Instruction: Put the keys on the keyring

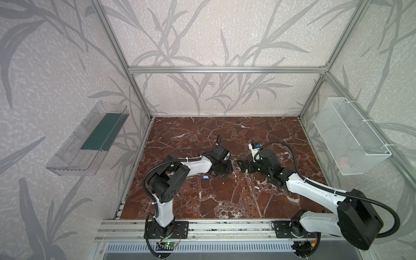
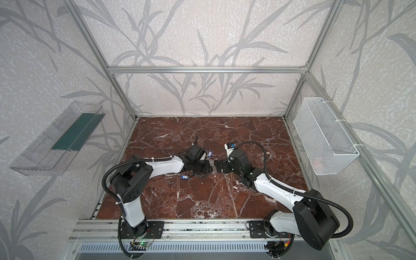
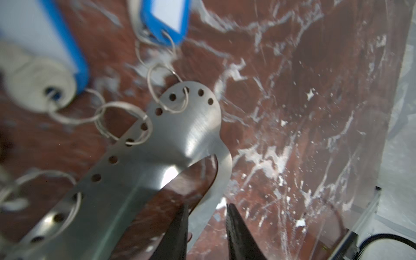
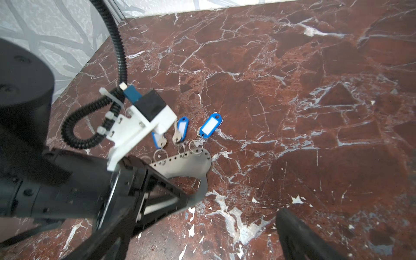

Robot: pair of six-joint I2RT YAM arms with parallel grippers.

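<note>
The keyring (image 3: pixel 180 135), a flat grey plate with a row of holes, is tilted up off the marble. My left gripper (image 3: pixel 207 216) is open around its thin band, which lies against one finger (image 3: pixel 177 227). Small rings pass through three of the holes. Keys with blue tags (image 4: pixel 210 125) (image 4: pixel 182 128) lie on the table past the keyring (image 4: pixel 186 166), and a third tag (image 4: pixel 157 137) is half hidden by the left wrist camera. Another blue-tagged key (image 1: pixel 205 177) lies beside the left gripper (image 1: pixel 227 167). My right gripper (image 4: pixel 198 236) faces it, open and holding nothing.
The two grippers meet tip to tip mid-table in both top views, the right gripper (image 1: pixel 242 167) a little apart. A clear plastic bin (image 1: pixel 87 139) hangs on the left wall and a white wire basket (image 1: pixel 351 137) on the right wall. Aluminium posts frame the marble table (image 1: pixel 225 202).
</note>
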